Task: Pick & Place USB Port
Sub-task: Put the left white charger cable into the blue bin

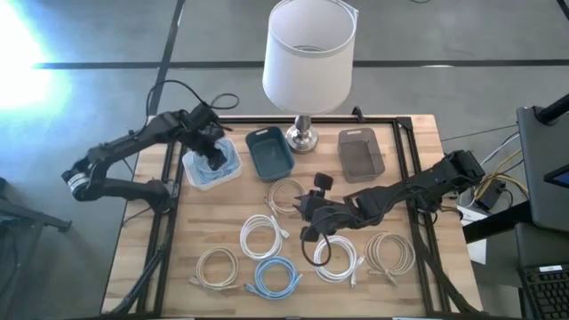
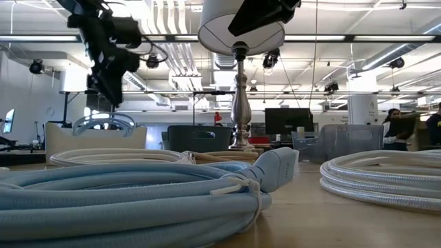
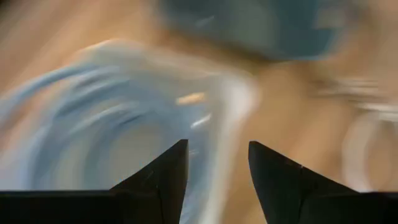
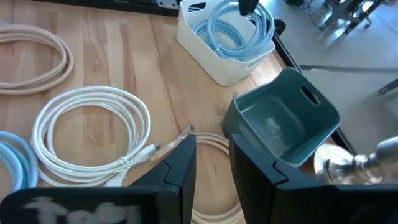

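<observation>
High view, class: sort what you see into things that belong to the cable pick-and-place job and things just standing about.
Job:
white bin holding a blue cable
teal bin
grey bin
coiled cables on the table
left pincer
right pincer

Standing about:
lamp

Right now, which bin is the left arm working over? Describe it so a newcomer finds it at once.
Start at the white-shaded lamp at the table's back edge. Three bins stand in a row at its base; take the white bin nearest the left gripper. Unlike the teal bin and grey bin, it holds a light blue cable.
</observation>
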`<state>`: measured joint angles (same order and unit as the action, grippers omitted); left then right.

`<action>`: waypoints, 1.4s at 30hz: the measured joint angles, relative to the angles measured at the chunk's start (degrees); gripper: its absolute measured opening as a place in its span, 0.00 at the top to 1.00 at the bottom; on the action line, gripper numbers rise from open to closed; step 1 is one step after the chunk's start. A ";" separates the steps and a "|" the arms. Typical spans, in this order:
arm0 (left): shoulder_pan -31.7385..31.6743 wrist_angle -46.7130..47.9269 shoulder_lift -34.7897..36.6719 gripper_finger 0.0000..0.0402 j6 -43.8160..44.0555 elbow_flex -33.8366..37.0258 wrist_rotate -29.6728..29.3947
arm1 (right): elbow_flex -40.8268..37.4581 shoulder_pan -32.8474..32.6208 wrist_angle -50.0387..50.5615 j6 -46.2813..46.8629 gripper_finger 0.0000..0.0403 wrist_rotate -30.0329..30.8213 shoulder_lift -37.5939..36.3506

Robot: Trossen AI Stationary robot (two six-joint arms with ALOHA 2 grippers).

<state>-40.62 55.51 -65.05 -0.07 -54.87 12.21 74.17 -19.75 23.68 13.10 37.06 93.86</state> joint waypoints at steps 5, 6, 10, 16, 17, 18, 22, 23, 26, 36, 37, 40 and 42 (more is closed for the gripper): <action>8.70 -11.45 0.19 0.61 -0.88 1.80 11.18 | -1.55 0.02 0.09 4.18 0.76 -0.09 0.00; 10.99 -13.32 0.19 0.62 -0.94 1.92 11.32 | -1.93 0.03 0.06 4.81 0.75 -0.80 0.00; 20.39 -20.02 0.19 0.62 -1.11 2.46 10.79 | -3.13 0.26 0.09 6.42 0.71 -7.49 0.00; 32.60 -24.58 -0.56 0.62 -0.73 3.81 6.54 | -3.91 0.26 -0.15 6.73 0.65 -8.94 0.00; 34.21 -25.30 -0.80 0.62 -0.49 4.36 4.94 | -3.91 0.30 -0.21 7.07 0.64 -8.94 0.00; 35.71 -26.09 -1.09 0.62 -0.30 5.05 3.01 | -3.91 0.31 -0.23 7.49 0.63 -8.94 0.00; 39.66 -29.58 -3.10 0.62 0.04 7.71 -0.61 | -4.27 0.31 -0.19 9.66 0.61 -9.03 0.00; 40.18 -30.65 -3.81 0.62 0.22 8.30 -0.68 | -4.35 0.31 -0.24 9.73 0.61 -9.00 0.00; 41.11 -34.00 -6.26 0.62 3.17 9.87 -0.73 | -4.79 0.31 -0.39 9.86 0.60 -8.84 0.00; 41.13 -40.55 -17.41 0.62 9.31 13.07 -1.21 | -6.18 0.31 -0.50 9.59 0.60 -8.63 0.00; 41.13 -41.17 -18.40 0.62 10.04 13.07 -1.20 | -6.32 0.31 -0.52 9.57 0.60 -8.61 0.00; 41.13 -42.38 -20.94 0.62 11.82 13.07 -1.18 | -6.84 0.31 -0.49 9.48 0.60 -8.61 0.00; 41.13 -42.54 -22.53 0.62 12.38 13.07 -0.62 | -7.00 0.46 -0.55 9.34 0.60 -8.61 0.00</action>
<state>0.51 12.98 -87.58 12.31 -41.80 11.59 67.17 -19.29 23.13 22.44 28.45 93.86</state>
